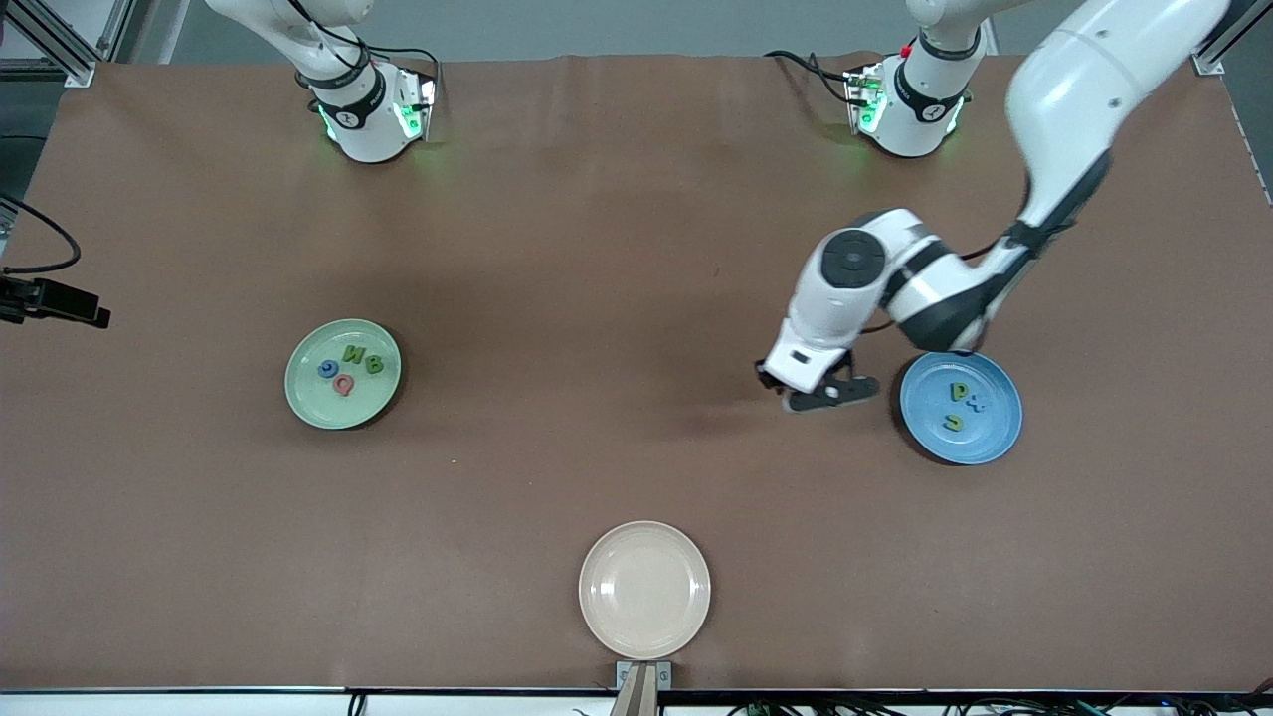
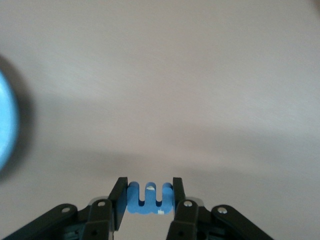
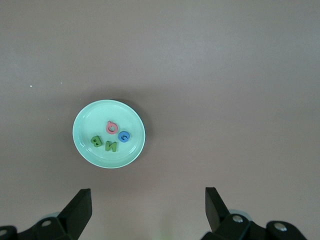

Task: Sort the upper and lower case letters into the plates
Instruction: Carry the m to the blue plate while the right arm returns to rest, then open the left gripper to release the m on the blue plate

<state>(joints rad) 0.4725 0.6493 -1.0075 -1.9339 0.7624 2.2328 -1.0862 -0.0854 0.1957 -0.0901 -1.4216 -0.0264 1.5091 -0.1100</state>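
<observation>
My left gripper (image 1: 823, 394) hangs over bare table just beside the blue plate (image 1: 985, 443), on the side toward the right arm's end. It is shut on a blue three-pronged letter (image 2: 149, 200) held between its fingers (image 2: 120, 192). The blue plate carries a green P (image 1: 958, 391), a small blue letter (image 1: 977, 404) and a green S (image 1: 953, 423). The pale green plate (image 1: 316, 398) holds green, blue and pink letters (image 3: 111, 127). My right gripper (image 3: 147, 210) is open and empty, high over the table with the green plate (image 3: 82, 125) below it.
A cream-beige plate (image 1: 644, 590) with nothing on it sits near the table's front edge, in the middle. Both arm bases (image 1: 368, 109) stand along the back edge. My black right gripper (image 1: 50, 298) juts in at the right arm's end.
</observation>
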